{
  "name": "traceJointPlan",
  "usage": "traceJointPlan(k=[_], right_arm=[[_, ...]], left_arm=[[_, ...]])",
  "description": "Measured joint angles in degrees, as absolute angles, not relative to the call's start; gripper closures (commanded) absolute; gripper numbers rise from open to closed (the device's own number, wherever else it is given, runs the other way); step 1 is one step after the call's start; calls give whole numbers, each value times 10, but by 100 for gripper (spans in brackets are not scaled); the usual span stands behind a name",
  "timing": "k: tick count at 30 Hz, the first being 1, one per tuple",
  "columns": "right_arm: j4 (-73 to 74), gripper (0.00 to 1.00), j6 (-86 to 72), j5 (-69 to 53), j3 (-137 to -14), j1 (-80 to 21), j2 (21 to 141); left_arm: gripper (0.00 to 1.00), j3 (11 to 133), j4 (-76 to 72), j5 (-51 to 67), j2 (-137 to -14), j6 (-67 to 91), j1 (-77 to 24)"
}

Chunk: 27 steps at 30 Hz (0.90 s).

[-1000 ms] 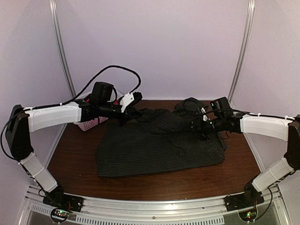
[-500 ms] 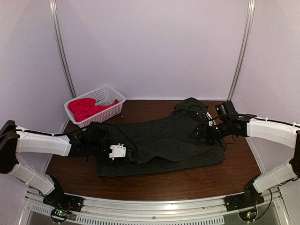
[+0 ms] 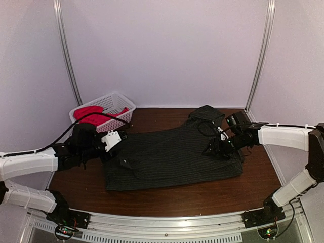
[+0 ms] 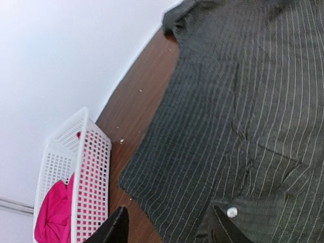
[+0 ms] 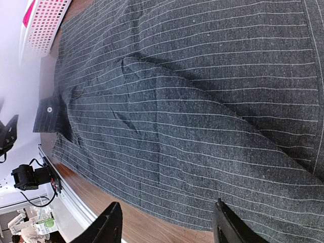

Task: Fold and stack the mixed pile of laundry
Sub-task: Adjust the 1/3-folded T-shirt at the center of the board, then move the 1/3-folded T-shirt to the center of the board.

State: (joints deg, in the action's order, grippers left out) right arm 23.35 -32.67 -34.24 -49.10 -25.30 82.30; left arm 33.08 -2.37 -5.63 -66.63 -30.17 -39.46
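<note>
**A:** Item 1?

**B:** Pinstriped shirt point(image 3: 182, 167), dark charcoal, 1 piece. It is spread flat across the middle of the tabletop point(image 3: 167, 196), with the collar point(image 3: 206, 114) at the far right. 1 sleeve point(image 3: 162, 149) is laid diagonally over the body. The cuff point(image 4: 253, 223), with a white button point(image 4: 232, 212), lies near the shirt's left edge.

**A:** Item 2?

**B:** Red-pink T-shirt point(image 3: 87, 112), 1 piece. It is bunched inside the white lattice basket point(image 3: 126, 104) at the far-left corner, apart from the shirt.

**A:** Tools?

**B:** 2. The left tool point(image 3: 112, 140) is over the shirt's left edge, beside the cuff. Its fingers point(image 4: 115, 230) are apart with nothing between them. The right tool point(image 3: 212, 150) is low over the shirt's right side. Its fingers point(image 5: 109, 228) are also apart and grip nothing. Whether it touches the cloth, I cannot tell.
</note>
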Motion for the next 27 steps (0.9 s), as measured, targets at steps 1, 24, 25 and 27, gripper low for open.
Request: traceJointPlan(k=[1, 24, 25, 27], right_arm=[[235, 41, -325, -343, -494, -253, 827], [272, 50, -314, -297, -552, -234, 990], [272, 50, -314, -297, -552, -231, 990], [269, 50, -314, -298, -543, -225, 984]], left_arm=[[42, 331, -13, -60, -637, -275, -395], [65, 575, 254, -41, -1002, 29, -402], [65, 576, 259, -45, -1016, 27, -406], [66, 577, 263, -45, -1013, 22, -424]])
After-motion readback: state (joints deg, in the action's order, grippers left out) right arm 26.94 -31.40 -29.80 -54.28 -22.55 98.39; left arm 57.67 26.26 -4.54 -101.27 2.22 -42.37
